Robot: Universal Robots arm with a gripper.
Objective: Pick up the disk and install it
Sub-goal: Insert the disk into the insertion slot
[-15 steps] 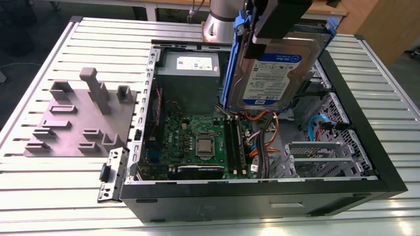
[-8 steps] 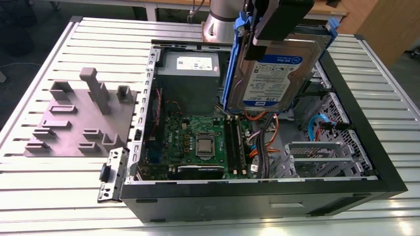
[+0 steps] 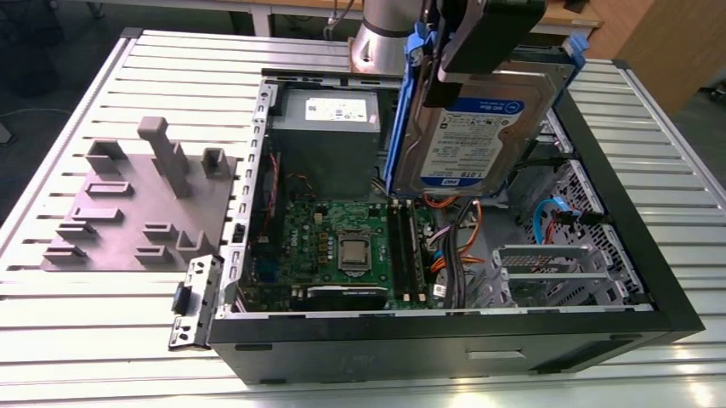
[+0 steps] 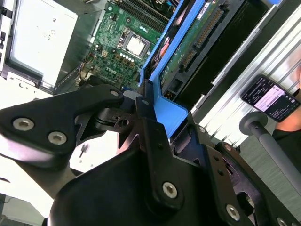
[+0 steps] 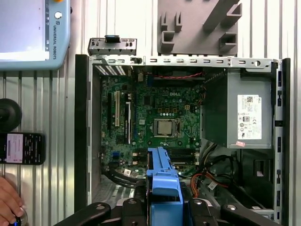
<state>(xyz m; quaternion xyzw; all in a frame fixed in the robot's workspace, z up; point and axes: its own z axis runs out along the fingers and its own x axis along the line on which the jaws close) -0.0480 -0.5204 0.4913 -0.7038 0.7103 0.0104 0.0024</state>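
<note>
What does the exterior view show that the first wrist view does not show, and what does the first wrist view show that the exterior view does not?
The exterior view alone shows the white-and-blue label face of the disk, held upright above the open computer case, with the arm's base column behind it. The first wrist view alone shows a phone, a hand and a teach pendant beside the case. Both views show the motherboard, the grey metal box with its white sticker, the grey slotted tray, and the gripper shut on the disk's blue frame.

Arm lowered from above, wrist upright; fingers [image 4: 150,141] apparently clamped on disk [image 3: 477,127], held on edge.
</note>
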